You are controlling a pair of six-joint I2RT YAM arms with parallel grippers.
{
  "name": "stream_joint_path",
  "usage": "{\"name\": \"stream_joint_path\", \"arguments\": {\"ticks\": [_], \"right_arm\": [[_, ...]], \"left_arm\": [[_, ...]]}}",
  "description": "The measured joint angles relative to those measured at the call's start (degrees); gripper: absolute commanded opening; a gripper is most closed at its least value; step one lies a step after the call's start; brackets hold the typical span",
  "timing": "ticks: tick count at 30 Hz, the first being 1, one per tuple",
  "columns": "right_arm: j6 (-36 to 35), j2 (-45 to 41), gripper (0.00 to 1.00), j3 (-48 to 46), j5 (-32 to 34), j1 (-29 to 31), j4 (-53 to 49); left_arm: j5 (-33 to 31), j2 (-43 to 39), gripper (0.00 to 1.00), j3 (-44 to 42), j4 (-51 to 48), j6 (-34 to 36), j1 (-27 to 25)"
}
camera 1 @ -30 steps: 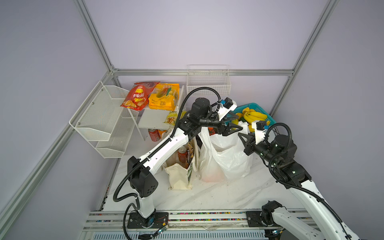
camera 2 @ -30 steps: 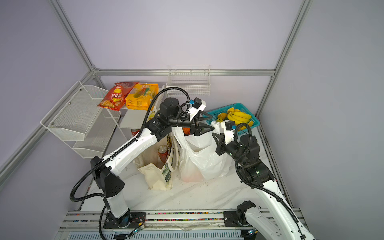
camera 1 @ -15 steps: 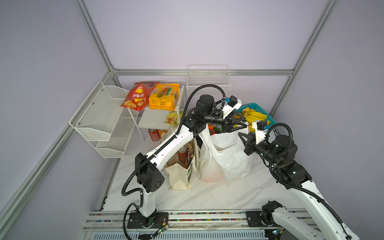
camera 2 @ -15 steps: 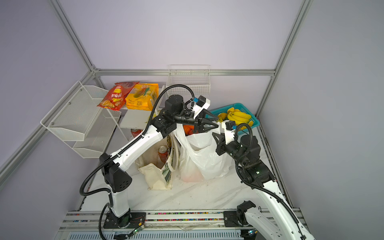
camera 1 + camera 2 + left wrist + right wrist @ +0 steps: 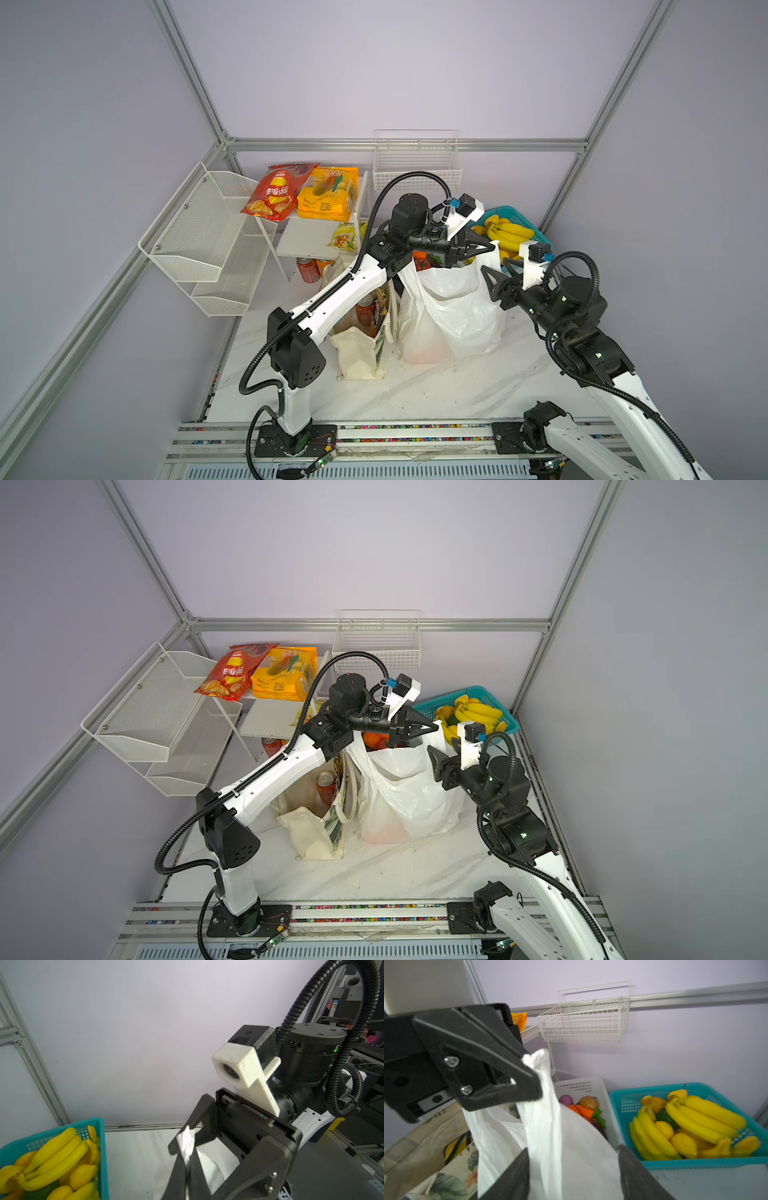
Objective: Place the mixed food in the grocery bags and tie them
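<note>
The white plastic carrier bag (image 5: pixel 449 316) (image 5: pixel 407 791) stands upright on the table, and an orange tint shows through its base (image 5: pixel 428 353). My left gripper (image 5: pixel 492 248) (image 5: pixel 434 729) (image 5: pixel 185 1157) reaches over the bag's mouth, shut on its raised loop handle (image 5: pixel 188 1140) (image 5: pixel 537 1057). Just right of the bag, my right gripper (image 5: pixel 494 286) (image 5: pixel 436 766) (image 5: pixel 571 1167) is open, its fingers standing apart on either side of the bag film. The cream canvas tote (image 5: pixel 357 353) (image 5: pixel 307 833) stands to the bag's left with the reddish-brown can (image 5: pixel 365 311) (image 5: pixel 326 785) inside.
A teal basket (image 5: pixel 536 232) (image 5: pixel 618 1105) of bananas sits behind the right arm. A white lattice basket (image 5: pixel 579 1088) of vegetables stands behind the bag. A wire basket (image 5: pixel 415 166) hangs on the back wall. A white rack (image 5: pixel 208 245) and a shelf with red (image 5: pixel 278 195) and yellow-orange (image 5: pixel 328 199) packets stand at the left.
My left gripper moved right over the bag and closed on the raised handle. My right gripper, which held that handle shut, has opened and let it go.
</note>
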Motion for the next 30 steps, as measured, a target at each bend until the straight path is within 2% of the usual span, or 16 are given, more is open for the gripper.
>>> {"name": "stream_joint_path", "arguments": {"ticks": [2,6,12,22,30], "right_arm": [[-0.5,-1.6,0.97,0.0,2.3,0.0,-0.3],[-1.0,-1.0,0.98,-0.3,3.2,0.0,0.4],[-1.0,0.7,0.97,-5.4,2.7,0.0,6.6],[-2.5,5.6,0.97,-12.9,-0.3,0.4,27.1],[-4.2,10.3,0.96,-15.7,3.8,0.7,40.8]], "left_arm": [[-0.5,-0.7,0.0,-1.1,1.2,-0.9,0.0],[-1.4,-1.0,0.0,-1.5,2.6,-3.5,0.0],[-3.0,-2.0,0.0,-3.4,4.5,-7.9,0.0],[-4.1,-2.4,0.0,-5.2,7.5,-14.0,-0.4],[-4.2,-2.6,0.0,-5.9,9.8,-19.5,-0.9]]}}
